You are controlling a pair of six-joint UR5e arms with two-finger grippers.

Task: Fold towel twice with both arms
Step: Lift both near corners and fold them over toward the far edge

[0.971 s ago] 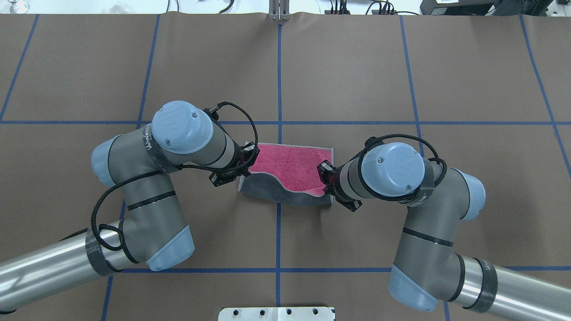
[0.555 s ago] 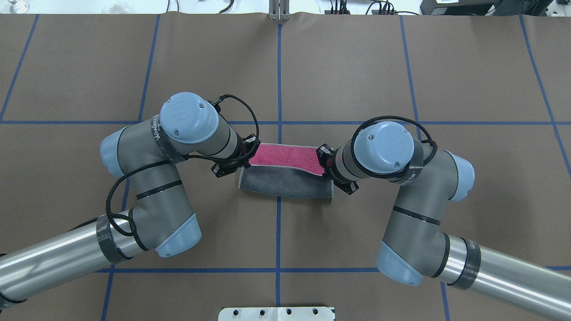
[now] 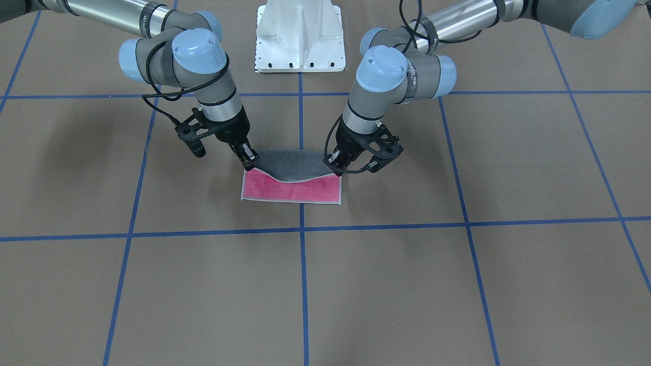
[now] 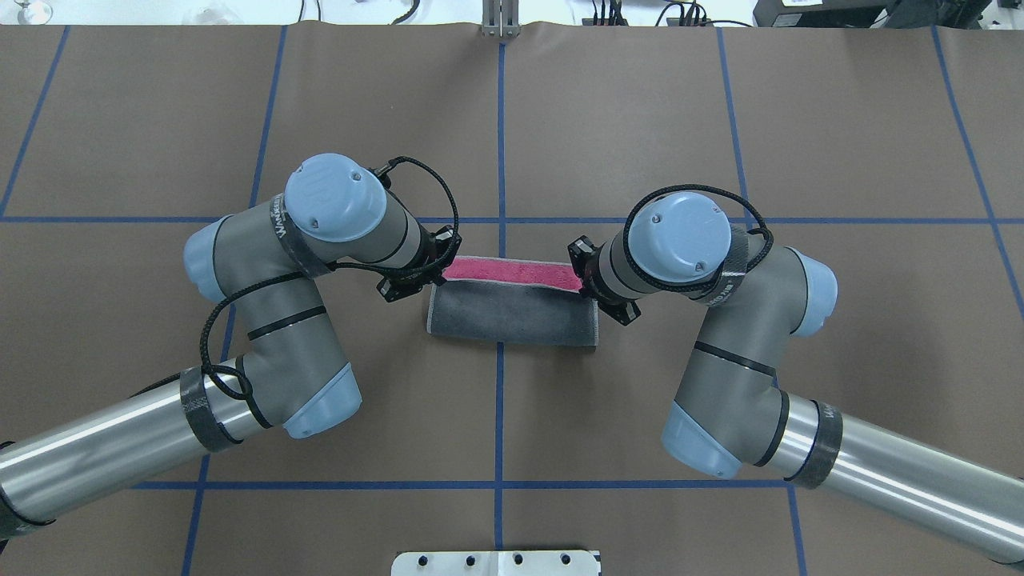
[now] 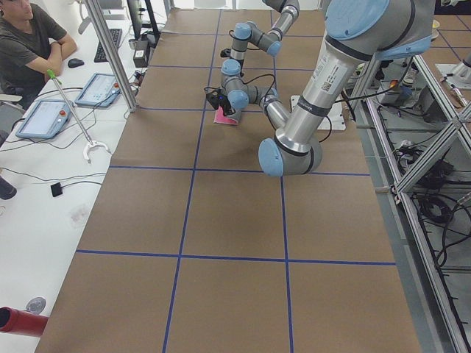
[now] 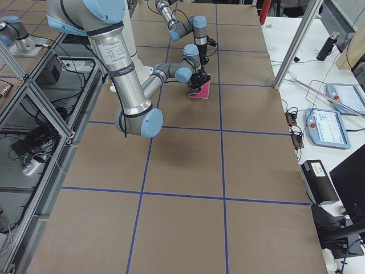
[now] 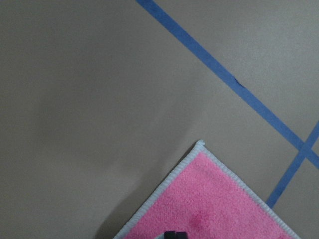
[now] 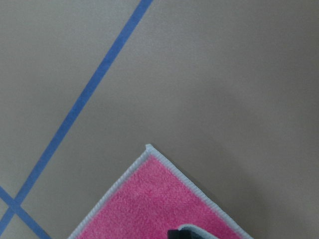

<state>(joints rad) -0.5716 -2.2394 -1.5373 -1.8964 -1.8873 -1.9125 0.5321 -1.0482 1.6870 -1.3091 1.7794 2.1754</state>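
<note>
I see the towel in the middle of the table, grey face folded over most of the pink. My left gripper and right gripper each pinch a corner of the raised flap; it sags between them.

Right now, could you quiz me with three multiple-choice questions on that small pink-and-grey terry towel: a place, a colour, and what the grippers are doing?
1. The small square pink-and-grey terry towel lies: A) across the middle blue tape line B) in a basket C) over an arm
2. Its folded-over flap, facing up, is: A) yellow B) dark grey C) white
3. The left gripper and right gripper are: A) both open B) one holding C) each shut on a corner
1 A, the line runs under its middle; 2 B, grey hides all but a pink strip; 3 C, held corners are raised, the edge sags between.
</note>
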